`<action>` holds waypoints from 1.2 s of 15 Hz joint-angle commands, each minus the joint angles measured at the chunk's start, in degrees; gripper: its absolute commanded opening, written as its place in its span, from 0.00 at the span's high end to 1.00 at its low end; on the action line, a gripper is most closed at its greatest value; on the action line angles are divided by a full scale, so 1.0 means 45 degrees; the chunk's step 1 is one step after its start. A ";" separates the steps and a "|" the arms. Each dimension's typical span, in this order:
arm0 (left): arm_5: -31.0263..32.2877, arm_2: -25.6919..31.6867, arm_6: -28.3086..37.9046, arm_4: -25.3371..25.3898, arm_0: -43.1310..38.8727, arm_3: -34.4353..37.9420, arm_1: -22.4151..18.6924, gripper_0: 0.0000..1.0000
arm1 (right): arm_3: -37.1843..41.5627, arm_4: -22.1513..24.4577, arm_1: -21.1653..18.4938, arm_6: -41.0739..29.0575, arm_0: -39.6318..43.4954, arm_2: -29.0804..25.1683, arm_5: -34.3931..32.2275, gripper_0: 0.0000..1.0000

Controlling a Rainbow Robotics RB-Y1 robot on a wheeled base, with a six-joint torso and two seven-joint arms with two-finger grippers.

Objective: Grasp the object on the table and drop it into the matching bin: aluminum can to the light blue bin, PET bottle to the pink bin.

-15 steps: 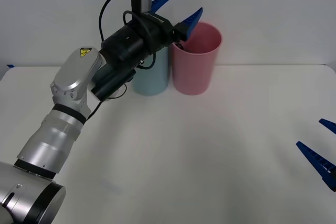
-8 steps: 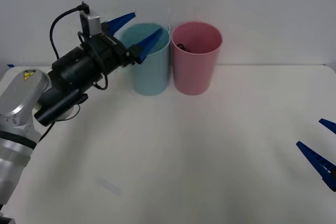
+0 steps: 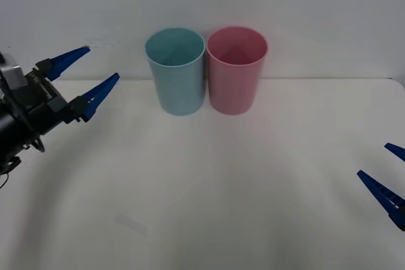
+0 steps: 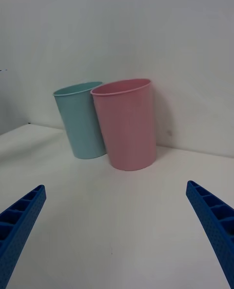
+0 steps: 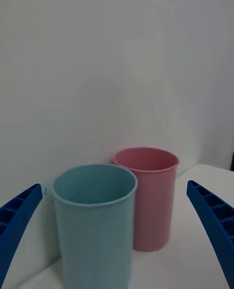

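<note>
Retreat looks like the step in hand: the left gripper hangs empty with its blue fingers spread wide, off to the left of the bins and above the table. Best to draw it clear without sweeping toward the light blue bin, the nearer one, which touches the pink bin beyond it. No bottle is visible on the tabletop; whether it lies inside the pink bin cannot be told. Far right, the right gripper waits open.
</note>
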State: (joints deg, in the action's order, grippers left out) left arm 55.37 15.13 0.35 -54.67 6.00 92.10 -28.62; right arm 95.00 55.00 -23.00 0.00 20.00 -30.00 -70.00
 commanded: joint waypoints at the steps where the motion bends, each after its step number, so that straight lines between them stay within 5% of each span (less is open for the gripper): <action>1: 0.1114 0.1344 -0.0038 -0.0156 -0.1217 0.0372 0.0013 0.00 | 0.0000 0.0000 0.0000 -0.0001 0.0000 0.0000 0.0000 0.00; 9: 0.2774 0.3531 -0.0976 -0.0820 -0.3815 0.0353 -0.1002 0.00 | 0.0000 0.0000 0.0000 -0.0001 0.0000 0.0000 0.0000 0.00; 18: 0.3595 0.3610 -0.1855 0.0215 -0.6002 0.0353 -0.1139 0.00 | 0.0000 0.0000 0.0000 -0.0001 0.0000 0.0000 0.0000 0.00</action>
State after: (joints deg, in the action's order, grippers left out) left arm 71.53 31.52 -8.07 -54.10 -20.65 93.72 -33.80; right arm 95.00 55.00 -23.00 0.00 20.00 -30.00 -70.00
